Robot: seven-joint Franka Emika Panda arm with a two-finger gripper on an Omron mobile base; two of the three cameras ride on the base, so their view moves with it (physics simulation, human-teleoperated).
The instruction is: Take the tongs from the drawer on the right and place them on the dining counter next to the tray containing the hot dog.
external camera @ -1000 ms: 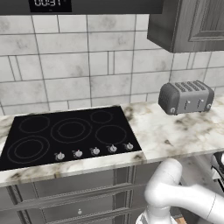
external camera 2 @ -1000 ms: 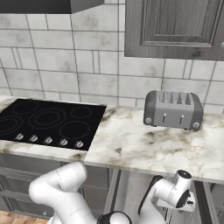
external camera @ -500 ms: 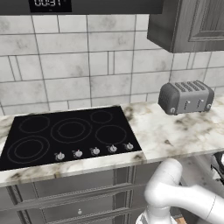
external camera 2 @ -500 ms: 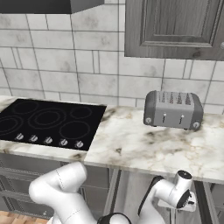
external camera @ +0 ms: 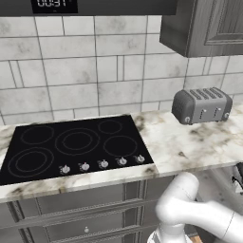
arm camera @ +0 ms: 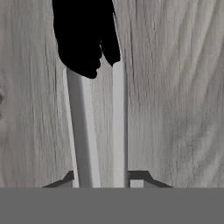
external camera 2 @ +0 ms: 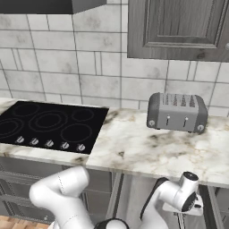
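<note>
Below the toaster (external camera 2: 177, 112), the gripper (arm camera: 101, 181) straddles the tongs (arm camera: 97, 127) over the drawer (arm camera: 175, 96) floor; its finger gap is cut off, grip unclear.

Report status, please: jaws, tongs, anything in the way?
Gripper low over the drawer floor, jaws set around the tongs; whether they are clamped, cannot tell. Tongs lie flat on the pale wood. Nothing seen in the way.

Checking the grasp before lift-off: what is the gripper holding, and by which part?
The tongs, apparently pinched across their two narrow arms by the gripper.
</note>
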